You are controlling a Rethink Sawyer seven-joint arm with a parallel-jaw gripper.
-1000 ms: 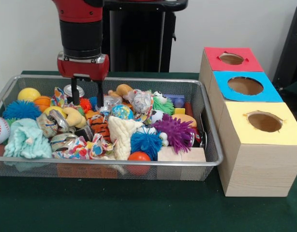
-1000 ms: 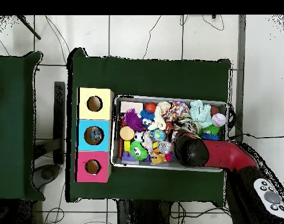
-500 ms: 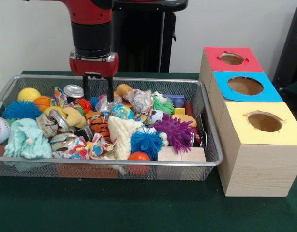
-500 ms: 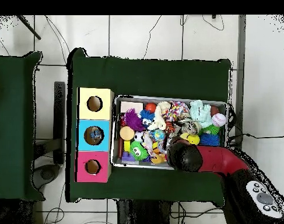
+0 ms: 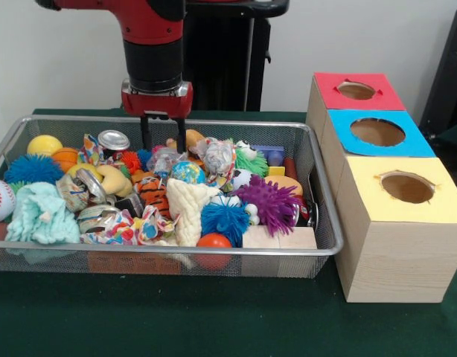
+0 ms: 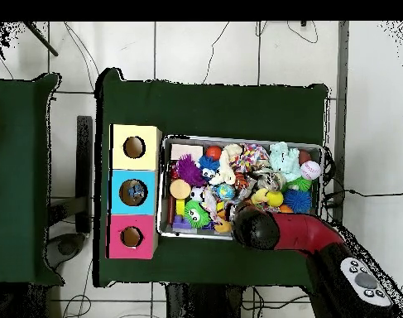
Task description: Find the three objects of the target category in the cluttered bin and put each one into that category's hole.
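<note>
Front view first: a table (image 5: 213, 327) covered in dark green cloth carries a wide, shallow basket of silver wire mesh (image 5: 329, 223), and behind it stand a plain pale wall and the robot's black pedestal (image 5: 213, 56). To the basket's right, three pale wood-grain boxes sit in a touching row, each with a round hole in a coloured top: a red-topped box (image 5: 356, 91) farthest back, a blue-topped box (image 5: 379, 132) in the middle and a yellow-topped box (image 5: 407, 187) nearest the camera.

From above, the green table stands on a white tiled floor (image 6: 204, 50) crossed by dark cables, and a second green-covered surface (image 6: 18, 178) lies beyond the boxes.

The red and black arm's hand (image 5: 163, 136) hangs over the basket's far side, its two dark fingers spread apart with nothing between them, their tips just above a crumpled see-through plastic bottle (image 5: 166, 159) that lies among the clutter. A second wrinkled clear bottle with a colourful label (image 5: 217, 156) rests just to its right. A silver metal can (image 5: 113, 140) stands to the left of the hand.

No writing or brand is legible on any label.
</note>
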